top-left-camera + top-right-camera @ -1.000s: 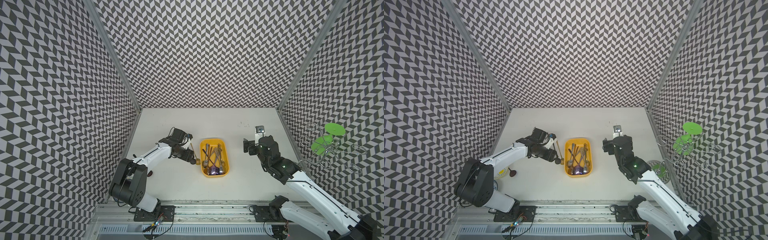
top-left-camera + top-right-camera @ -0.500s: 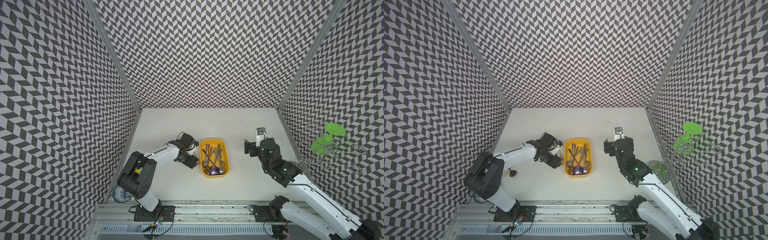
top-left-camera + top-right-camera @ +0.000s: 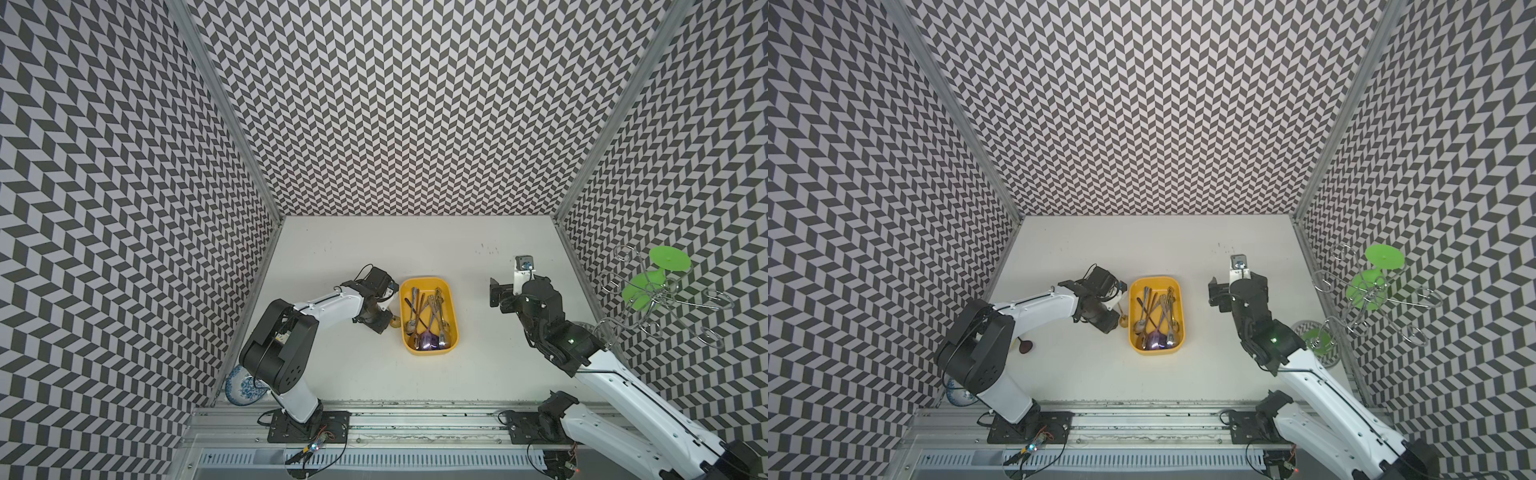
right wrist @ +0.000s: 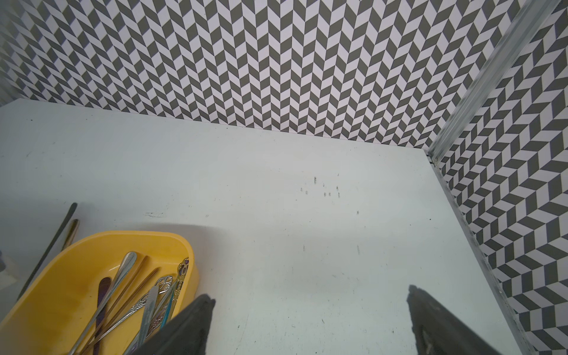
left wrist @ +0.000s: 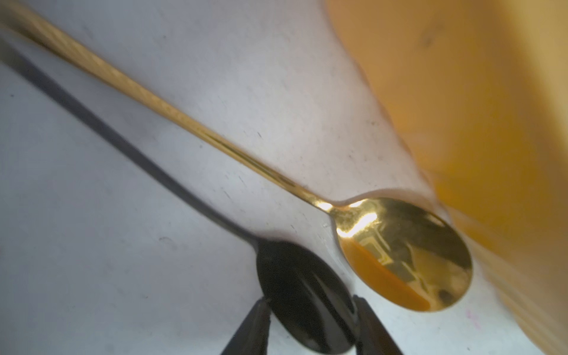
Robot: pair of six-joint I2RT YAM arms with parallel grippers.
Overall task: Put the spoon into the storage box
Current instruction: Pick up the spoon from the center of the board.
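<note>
On the white table (image 3: pixel 374 249), just outside the long wall of the storage box (image 3: pixel 430 352) that faces the left arm, two spoons lie side by side, neither of them in the box. The black spoon (image 5: pixel 295 276) lies farther from the box. The gold spoon (image 5: pixel 405 252) lies between it and the yellow wall (image 5: pixel 476 92), with its bowl just beside that wall; in both top views only the gold bowl (image 3: pixel 1123 321) shows. The left gripper (image 5: pixel 309 302) is low over the table, its jaws partly closed, one fingertip at each edge of the black spoon's bowl. The blurred wrist view does not show whether they clamp it. The box holds a heap of mixed spoons (image 3: pixel 428 316). The right gripper (image 4: pixel 310 295) hangs wide open and empty above bare table, on the box's far side. At the margins are a dark red spoon (image 3: pixel 1025 345) near the left arm, a blue-patterned bowl (image 3: pixel 243 386) and a wire rack with green discs (image 3: pixel 660 291).
</note>
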